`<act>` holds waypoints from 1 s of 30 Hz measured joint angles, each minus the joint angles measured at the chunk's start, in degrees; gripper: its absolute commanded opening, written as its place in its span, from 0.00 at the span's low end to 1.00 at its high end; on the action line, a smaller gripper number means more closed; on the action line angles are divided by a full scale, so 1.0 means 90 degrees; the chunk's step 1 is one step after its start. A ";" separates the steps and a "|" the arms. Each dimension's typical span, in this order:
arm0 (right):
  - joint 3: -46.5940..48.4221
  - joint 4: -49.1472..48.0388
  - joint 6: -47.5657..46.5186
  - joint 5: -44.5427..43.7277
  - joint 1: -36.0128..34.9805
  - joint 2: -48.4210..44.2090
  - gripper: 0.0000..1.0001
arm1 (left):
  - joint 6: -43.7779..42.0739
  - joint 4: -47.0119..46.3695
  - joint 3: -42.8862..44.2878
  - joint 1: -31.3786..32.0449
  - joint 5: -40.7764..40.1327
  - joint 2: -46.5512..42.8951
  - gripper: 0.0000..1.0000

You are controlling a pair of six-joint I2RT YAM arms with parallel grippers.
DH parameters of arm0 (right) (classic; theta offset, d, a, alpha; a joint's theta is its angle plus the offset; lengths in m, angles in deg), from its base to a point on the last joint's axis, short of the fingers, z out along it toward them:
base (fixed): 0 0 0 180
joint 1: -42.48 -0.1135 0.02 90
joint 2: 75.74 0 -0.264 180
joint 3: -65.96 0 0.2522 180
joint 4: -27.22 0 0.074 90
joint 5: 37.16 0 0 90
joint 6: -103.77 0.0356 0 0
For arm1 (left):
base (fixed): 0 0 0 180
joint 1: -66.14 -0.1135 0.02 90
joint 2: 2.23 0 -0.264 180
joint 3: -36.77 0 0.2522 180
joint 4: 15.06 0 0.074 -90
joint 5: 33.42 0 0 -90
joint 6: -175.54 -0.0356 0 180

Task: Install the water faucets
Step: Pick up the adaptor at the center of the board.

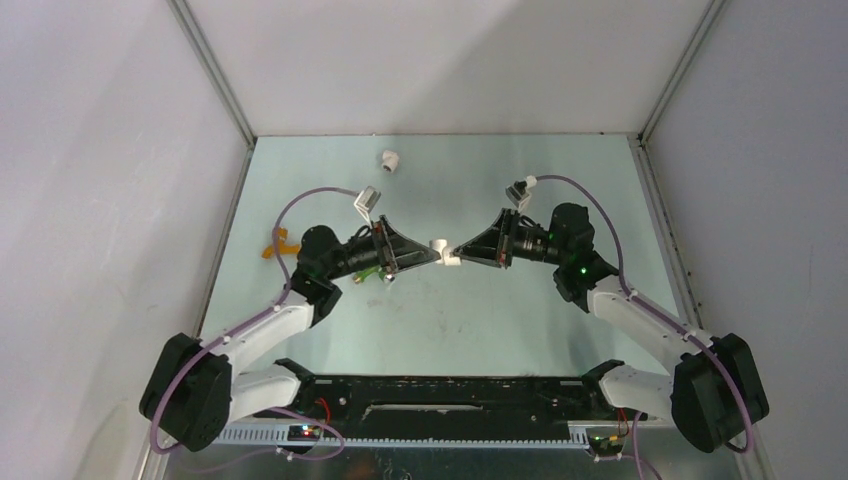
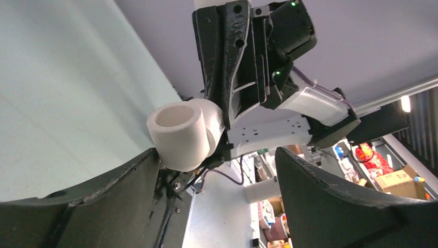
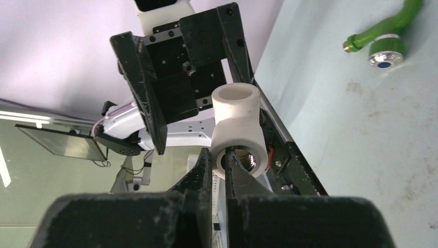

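The right gripper has its fingers pressed together on the rim of the threaded port of a white elbow fitting, holding it clear of the table between the two arms. Opposite it, the left gripper stands wide apart and holds nothing. One of its fingers is just beside the fitting's plain end; whether it touches cannot be told. Risk: the right-hand pinch covers only a thin section of wall, so a nudge from the left finger could rotate or dislodge the fitting. The fingers also partly block the threaded port, which may obstruct entry of a faucet. Neither faucet is in hand. The green faucet lies on the table near and left of the fitting, beneath the left arm, where reaching it will probably be awkward. It has a curved green body, a brass-coloured tip and a greyish round end with a blue centre. The orange faucet lies at the left edge. A second elbow fitting sits at the far side.
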 measured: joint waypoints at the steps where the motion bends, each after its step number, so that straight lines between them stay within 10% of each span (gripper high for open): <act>1: 0.0041 -0.0051 0.0036 0.0000 -0.0019 -0.0002 0.00 | 0.0158 -0.0216 -0.0017 0.0005 0.0080 0.0024 0.82; 21: 0.0197 -0.0114 0.0214 -0.0066 -0.0260 -0.0102 0.00 | 0.0886 -0.1353 -0.0027 0.0389 0.0080 0.0687 0.55; 30: 0.0197 0.0051 0.0155 -0.0121 -0.0260 -0.0168 0.00 | 0.1093 -0.1812 -0.0097 0.0299 -0.0041 0.0833 0.65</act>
